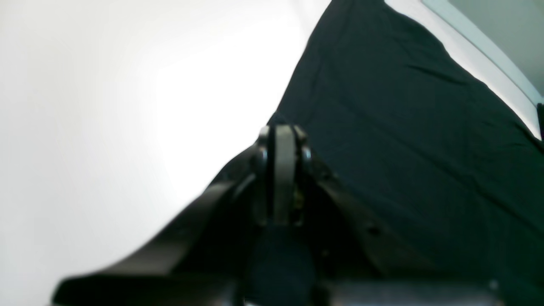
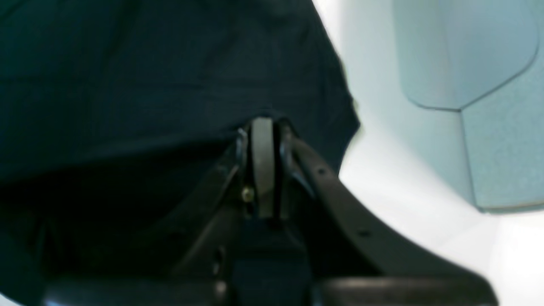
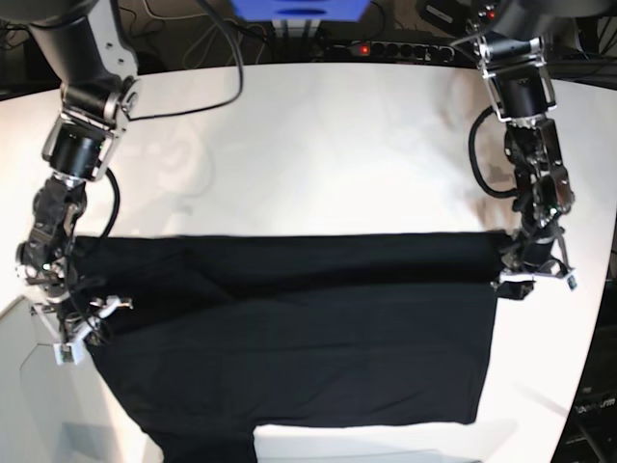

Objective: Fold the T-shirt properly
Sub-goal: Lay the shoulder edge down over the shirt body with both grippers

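T-shirt (image 3: 289, 338) lying spread across white desk (image 3: 318, 145), top edge doubled over | left gripper (image 3: 528, 270) and right gripper (image 3: 66, 307) both pinching that fold's ends | we are keeping pull even, edge taut, laying it square.

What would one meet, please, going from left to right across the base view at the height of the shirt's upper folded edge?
Right gripper, shut on the fabric → T-shirt, stretched across the white table → left gripper, shut on the shirt's other end.
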`<state>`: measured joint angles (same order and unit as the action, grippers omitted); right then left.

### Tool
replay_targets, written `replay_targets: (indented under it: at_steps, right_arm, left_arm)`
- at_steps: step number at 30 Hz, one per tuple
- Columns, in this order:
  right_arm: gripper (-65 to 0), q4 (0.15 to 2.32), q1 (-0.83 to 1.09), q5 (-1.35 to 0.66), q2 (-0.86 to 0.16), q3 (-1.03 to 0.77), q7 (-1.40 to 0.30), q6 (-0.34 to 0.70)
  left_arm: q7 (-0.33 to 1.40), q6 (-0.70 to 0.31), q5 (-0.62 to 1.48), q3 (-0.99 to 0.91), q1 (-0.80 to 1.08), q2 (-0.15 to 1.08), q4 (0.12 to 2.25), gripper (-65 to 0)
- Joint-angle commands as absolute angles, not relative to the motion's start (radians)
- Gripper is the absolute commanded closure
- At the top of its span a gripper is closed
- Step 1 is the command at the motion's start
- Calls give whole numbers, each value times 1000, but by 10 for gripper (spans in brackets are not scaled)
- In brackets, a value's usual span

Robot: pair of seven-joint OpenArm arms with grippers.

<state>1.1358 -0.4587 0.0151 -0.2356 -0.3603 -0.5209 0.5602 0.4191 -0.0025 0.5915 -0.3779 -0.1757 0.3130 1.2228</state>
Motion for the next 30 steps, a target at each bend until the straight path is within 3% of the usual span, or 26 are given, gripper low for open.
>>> replay_targets:
  at_steps: [1,16,19,24,27,30]
  right_arm:
    - [0,1133,-493,-1,-252,-357,-496,553]
    - [0,1076,-513,-1,-254,-357,-466,553]
    - [-72,1078,-513,-1,-254,-357,-467,553]
    - [-256,1082,-512,-1,-254,-357,-467,553]
    - [-324,1084,-512,-1,-254,-363,-467,553]
    - [-340,1118,-504,-1,-252,-364,-469,553]
  left_arm:
    - [395,-4,595,-381,-197,331,1239,0]
    - [395,-1,595,-381,-220,323,1237,-2]
    - [403,4,595,-380,-240,323,1225,-48]
    - [404,4,595,-380,-245,326,1198,-278]
    - [403,-1,595,-380,-245,326,1202,-313]
    - [403,1,602,-380,-239,325,1214,-312]
